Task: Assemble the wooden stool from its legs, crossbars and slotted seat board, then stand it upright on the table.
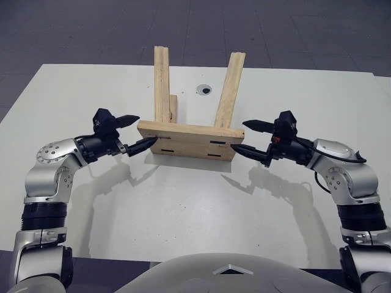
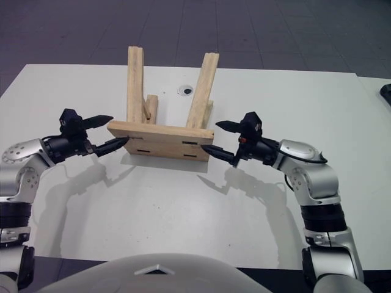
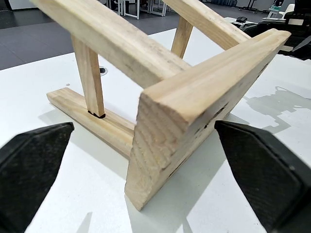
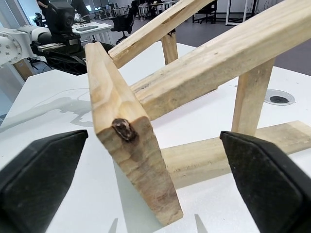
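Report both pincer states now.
Left pincer: open, straddling the seat's left end, nothing gripped.
Right pincer: open, straddling its right end, nothing gripped.

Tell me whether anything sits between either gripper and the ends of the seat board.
Nothing visible does. The left gripper and the right gripper are open at opposite ends of the seat board, each facing its end directly. The board rests on edge on the table.
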`<action>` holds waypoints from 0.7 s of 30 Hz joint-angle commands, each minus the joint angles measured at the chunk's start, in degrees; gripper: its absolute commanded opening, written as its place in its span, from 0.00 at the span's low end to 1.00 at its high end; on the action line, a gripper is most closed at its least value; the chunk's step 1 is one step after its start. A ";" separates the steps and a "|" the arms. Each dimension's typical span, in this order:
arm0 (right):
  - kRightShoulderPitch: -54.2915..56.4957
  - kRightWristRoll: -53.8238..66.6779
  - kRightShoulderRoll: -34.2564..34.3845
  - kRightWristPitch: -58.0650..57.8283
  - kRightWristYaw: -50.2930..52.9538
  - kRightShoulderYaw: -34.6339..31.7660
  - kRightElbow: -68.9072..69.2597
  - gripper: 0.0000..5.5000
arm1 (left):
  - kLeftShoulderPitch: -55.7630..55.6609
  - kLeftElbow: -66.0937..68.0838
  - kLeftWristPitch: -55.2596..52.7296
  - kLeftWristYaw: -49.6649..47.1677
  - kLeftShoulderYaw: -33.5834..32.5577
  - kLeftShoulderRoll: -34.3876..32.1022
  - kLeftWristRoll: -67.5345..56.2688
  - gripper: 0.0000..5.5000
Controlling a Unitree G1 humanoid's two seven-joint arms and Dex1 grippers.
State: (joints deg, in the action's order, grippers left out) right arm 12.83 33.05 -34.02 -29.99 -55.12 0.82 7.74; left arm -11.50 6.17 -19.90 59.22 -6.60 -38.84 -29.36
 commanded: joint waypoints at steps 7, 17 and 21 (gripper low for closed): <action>2.16 -2.80 0.03 -1.91 1.90 1.31 -0.38 0.62 | -2.51 3.13 0.76 2.97 0.11 1.62 -0.07 0.71; 5.74 4.36 -0.68 -12.47 -0.87 -0.90 -0.26 0.35 | -3.93 1.41 -1.57 8.19 -1.23 1.54 -3.35 0.45; 10.64 11.70 -4.98 -29.78 0.37 -1.77 5.06 0.35 | -5.45 -4.08 -9.39 10.41 -3.43 0.01 -10.41 0.43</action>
State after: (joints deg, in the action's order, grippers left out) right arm 19.20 39.21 -37.40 -49.70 -56.03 -0.39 9.55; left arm -14.14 6.76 -24.96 67.18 -9.16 -37.98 -34.16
